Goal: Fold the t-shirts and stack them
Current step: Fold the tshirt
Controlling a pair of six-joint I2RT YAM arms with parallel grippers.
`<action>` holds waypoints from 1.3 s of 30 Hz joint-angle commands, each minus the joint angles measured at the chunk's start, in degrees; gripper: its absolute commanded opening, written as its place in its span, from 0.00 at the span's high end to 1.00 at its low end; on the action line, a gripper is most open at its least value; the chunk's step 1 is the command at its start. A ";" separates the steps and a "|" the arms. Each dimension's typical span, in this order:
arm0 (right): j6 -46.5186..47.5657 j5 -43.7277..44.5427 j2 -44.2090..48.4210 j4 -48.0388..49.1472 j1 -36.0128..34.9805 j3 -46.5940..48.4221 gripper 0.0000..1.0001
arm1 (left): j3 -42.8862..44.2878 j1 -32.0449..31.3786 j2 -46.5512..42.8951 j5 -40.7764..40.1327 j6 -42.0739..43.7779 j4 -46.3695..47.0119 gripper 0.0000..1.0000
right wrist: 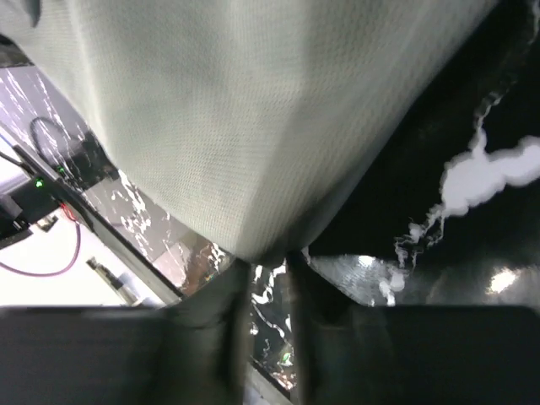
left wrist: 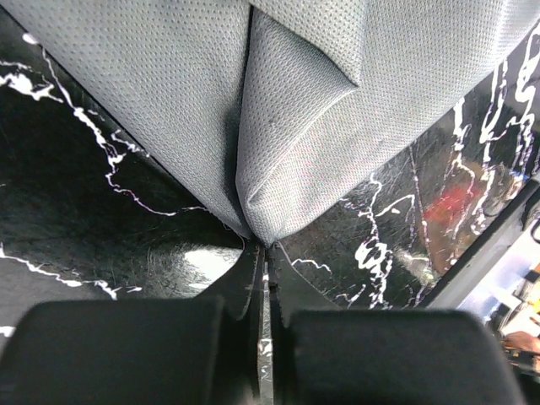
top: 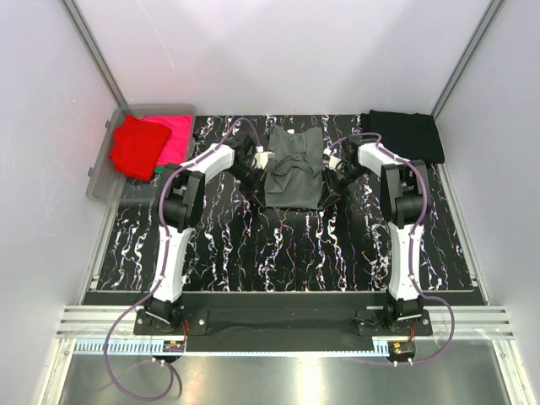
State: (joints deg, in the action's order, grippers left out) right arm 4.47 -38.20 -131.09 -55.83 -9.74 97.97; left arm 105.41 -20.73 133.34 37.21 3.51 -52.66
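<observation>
A dark grey t-shirt (top: 293,164) lies bunched at the back middle of the table, between my two grippers. My left gripper (top: 258,179) is at its left edge. In the left wrist view the jaws (left wrist: 263,245) are shut on a folded edge of the grey shirt (left wrist: 278,143). My right gripper (top: 329,179) is at its right edge. The right wrist view is blurred; the fingertips (right wrist: 270,257) are closing on a corner of the grey shirt (right wrist: 236,126), with a narrow gap behind them. A folded black t-shirt (top: 405,135) lies at the back right.
A clear plastic bin (top: 101,181) stands at the back left, holding a red t-shirt (top: 135,148), a pink one (top: 173,135) and a bit of green cloth (top: 159,173). The table (top: 278,245) is black marble-patterned, with white walls close on both sides.
</observation>
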 commanded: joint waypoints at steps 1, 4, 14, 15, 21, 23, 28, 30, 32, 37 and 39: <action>-0.34 3.48 -3.56 3.89 -1.25 1.17 0.79 | 0.16 -0.45 -0.97 -0.12 1.24 0.72 1.00; 0.27 4.09 -1.72 3.98 -1.07 0.29 0.92 | -0.46 -0.54 -2.29 -0.39 1.76 0.55 1.00; 2.03 5.50 16.89 2.66 1.91 -8.58 0.97 | -4.33 -2.20 -16.78 -0.82 3.26 -0.24 1.00; 2.73 5.59 18.31 2.22 1.92 -9.11 0.97 | -4.68 -3.08 -18.01 -0.91 3.61 -0.33 1.00; 3.61 5.15 27.01 -0.32 1.91 -12.37 0.95 | -7.58 -7.99 -25.93 -2.40 5.54 -1.74 1.00; 3.97 5.06 30.17 -1.03 1.83 -13.16 0.95 | -9.07 -9.32 -28.65 -3.72 5.98 -2.00 1.00; 6.07 5.94 34.75 -2.61 1.83 -14.82 0.94 | -12.23 -11.70 -32.34 -5.21 7.30 -2.88 1.00; 6.25 5.77 35.90 -2.44 1.83 -15.44 0.93 | -13.29 -11.70 -33.14 -6.00 7.65 -2.97 1.00; 6.17 5.41 36.08 -2.26 1.83 -16.50 0.93 | -14.78 -11.70 -33.49 -6.36 7.83 -2.97 1.00; 6.16 5.32 34.85 -0.24 1.83 -16.77 0.93 | -16.28 -11.53 -33.14 -8.12 8.62 -2.62 1.00; 6.95 5.85 32.83 0.37 1.83 -14.67 0.93 | -15.76 -10.91 -32.79 -8.56 8.80 -2.18 1.00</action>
State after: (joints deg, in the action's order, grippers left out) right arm 9.63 -33.54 -97.21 -57.17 -8.19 80.53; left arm 88.97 -32.47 102.69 30.94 10.79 -55.51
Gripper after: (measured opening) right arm 0.071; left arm 0.012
